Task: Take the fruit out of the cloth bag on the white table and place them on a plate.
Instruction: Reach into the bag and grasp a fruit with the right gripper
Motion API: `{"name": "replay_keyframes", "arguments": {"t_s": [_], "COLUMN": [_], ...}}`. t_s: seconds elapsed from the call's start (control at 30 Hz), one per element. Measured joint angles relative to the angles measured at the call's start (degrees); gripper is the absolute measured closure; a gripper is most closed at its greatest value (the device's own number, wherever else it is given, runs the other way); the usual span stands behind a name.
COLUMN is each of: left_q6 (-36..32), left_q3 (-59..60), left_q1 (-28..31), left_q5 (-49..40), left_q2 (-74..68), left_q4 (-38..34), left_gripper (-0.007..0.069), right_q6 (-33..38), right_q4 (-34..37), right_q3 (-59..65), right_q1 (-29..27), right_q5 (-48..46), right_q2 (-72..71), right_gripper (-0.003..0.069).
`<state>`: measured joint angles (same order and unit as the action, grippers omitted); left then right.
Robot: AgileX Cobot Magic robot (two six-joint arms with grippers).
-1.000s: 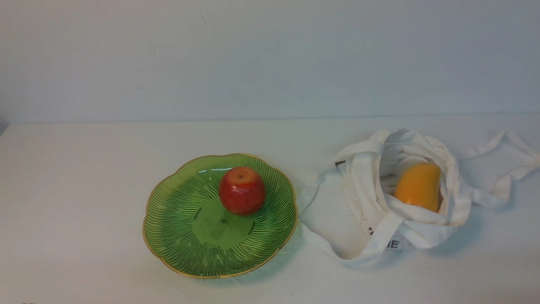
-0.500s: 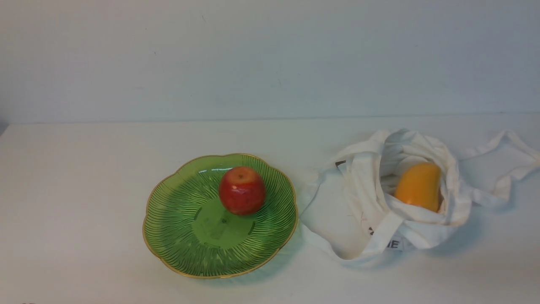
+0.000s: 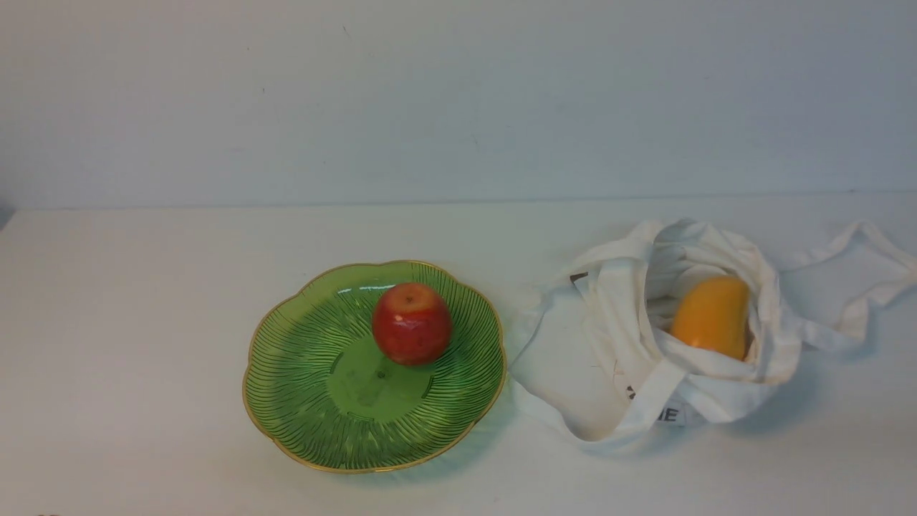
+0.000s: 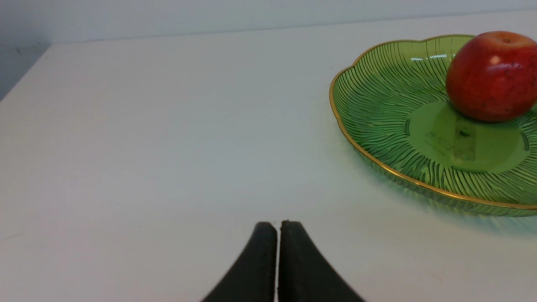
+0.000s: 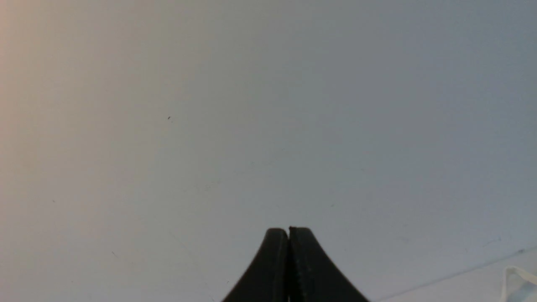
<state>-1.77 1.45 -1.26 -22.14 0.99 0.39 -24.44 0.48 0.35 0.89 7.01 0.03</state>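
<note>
Mango [image 3: 711, 317] next, still to come out of bag [image 3: 716, 393]. My right end effector [image 5: 288, 228], left too [image 4: 278, 223]: closed, empty. Need to open right, reach in.

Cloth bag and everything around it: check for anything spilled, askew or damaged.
The soft white cloth bag sags, its straps sprawling, one toward the green gold-rimmed plate; natural for limp fabric. No spill or damage shows.

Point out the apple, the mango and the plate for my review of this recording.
Apple [image 3: 412, 326]: front view, on the middle of its red side.
Mango [image 3: 711, 315]: front view, on its upper side, showing in the bag's mouth.
Plate [image 3: 380, 390]: front view, on the bare flat centre.
</note>
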Motion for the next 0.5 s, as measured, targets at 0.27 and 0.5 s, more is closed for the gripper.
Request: {"name": "replay_keyframes", "arguments": {"t_s": [0.27,0.5], "left_q6": [0.0,0.0], "left_q3": [0.0,0.0], "left_q1": [0.0,0.0], "left_q5": [0.0,0.0], "left_q2": [0.0,0.0], "left_q4": [0.0,0.0], "left_gripper": [0.0632,0.0632], "right_q6": [1.1,12.9], "right_q4": [-3.1,0.1], "right_q3": [-22.5,-37.0], "right_q1": [0.0,0.0], "right_q5": [-29.9,-43.9], "right_q2": [21.4,45.9], "right_gripper": [0.0674,0.0674]}}
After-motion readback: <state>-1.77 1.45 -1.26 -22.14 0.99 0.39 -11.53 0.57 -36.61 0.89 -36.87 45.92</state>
